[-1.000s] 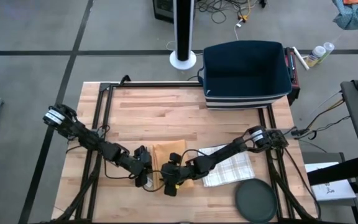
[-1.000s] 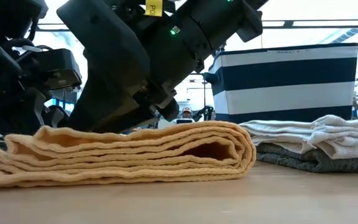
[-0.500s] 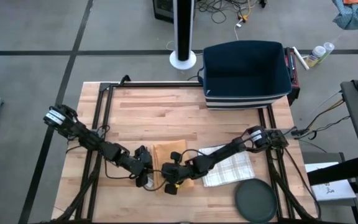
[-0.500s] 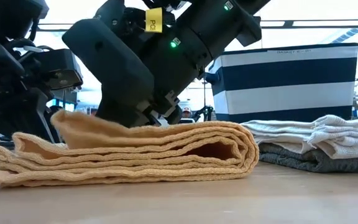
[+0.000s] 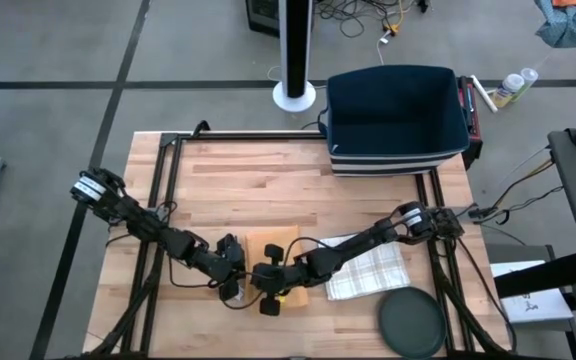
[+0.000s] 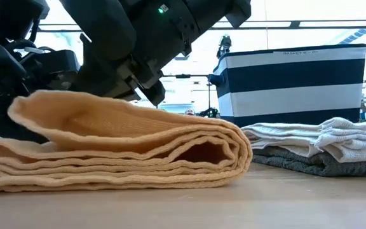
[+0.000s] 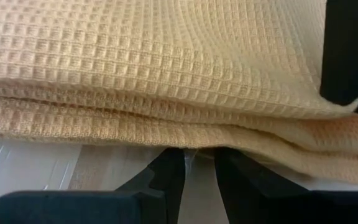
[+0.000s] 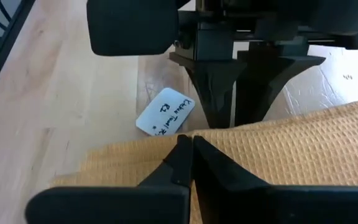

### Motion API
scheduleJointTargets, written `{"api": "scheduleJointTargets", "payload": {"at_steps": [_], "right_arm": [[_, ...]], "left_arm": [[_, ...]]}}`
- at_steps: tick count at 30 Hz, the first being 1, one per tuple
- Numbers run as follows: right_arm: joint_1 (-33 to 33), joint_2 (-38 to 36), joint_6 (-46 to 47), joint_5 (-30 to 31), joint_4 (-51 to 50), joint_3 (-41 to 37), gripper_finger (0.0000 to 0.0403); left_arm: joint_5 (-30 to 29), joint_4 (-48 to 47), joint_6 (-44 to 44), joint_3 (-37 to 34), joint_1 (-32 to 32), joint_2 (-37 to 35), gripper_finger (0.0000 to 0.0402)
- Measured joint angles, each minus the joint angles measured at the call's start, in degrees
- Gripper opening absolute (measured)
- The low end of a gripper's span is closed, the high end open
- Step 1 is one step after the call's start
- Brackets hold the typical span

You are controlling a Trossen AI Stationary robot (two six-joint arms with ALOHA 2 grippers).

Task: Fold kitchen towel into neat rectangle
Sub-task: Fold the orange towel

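From above, both arms cover part of the folded yellow towel [image 5: 273,243]; its near edge is partly hidden. Low view: towel cut off at left edge, right gripper [image 6: 146,89] tips hidden behind the lifted top layer. Handwriting on the small white card [image 8: 165,112] partly readable. Striped basket [image 6: 294,83] right of centre.

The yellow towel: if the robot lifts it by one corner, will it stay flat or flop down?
Probably flop. The yellow towel is soft cloth: its top layer already curves and droops where the right gripper pinches it. It looks light and bumpy, so it likely won't slip from the fingers.
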Motion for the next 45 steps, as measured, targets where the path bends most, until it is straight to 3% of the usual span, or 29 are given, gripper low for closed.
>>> {"api": "scheduleJointTargets", "payload": {"at_steps": [12, 16, 22, 28, 37, 41, 45], "right_arm": [[-0.1, 0.3, 1.8, 0.0, 0.2, -0.3, 0.0014], [-0.3, 0.3, 2.9, 0.5, 0.3, -0.7, 0.0058], [-0.5, 0.4, 3.8, 6.1, 0.0, -2.1, 0.0132], [-0.2, 0.0, 1.5, 5.8, -2.0, -2.3, 0.0172], [0.8, -2.2, -3.9, 1.4, -14.0, -0.9, 0.0176], [0.8, -2.4, -4.0, -2.8, -13.6, -0.9, 0.0178], [0.8, 0.2, -3.9, -3.0, -10.7, -1.1, 0.0178]], "left_arm": [[-0.5, 0.4, -0.4, 0.0, 0.0, 0.0, 0.0086], [-0.5, 0.5, -0.5, 0.0, 0.0, 0.0, 0.0086], [-0.6, 0.7, -0.7, 0.0, 0.0, 0.0, 0.0086], [-0.6, 0.7, -0.9, 0.0, 0.0, 0.0, 0.0086], [-0.5, 0.9, -0.8, 0.0, 0.0, 0.1, 0.0086], [-0.5, 1.0, -0.7, 0.0, 0.0, 0.1, 0.0086], [-0.5, 1.4, -1.5, -0.1, 0.0, 0.2, 0.0084]]}}
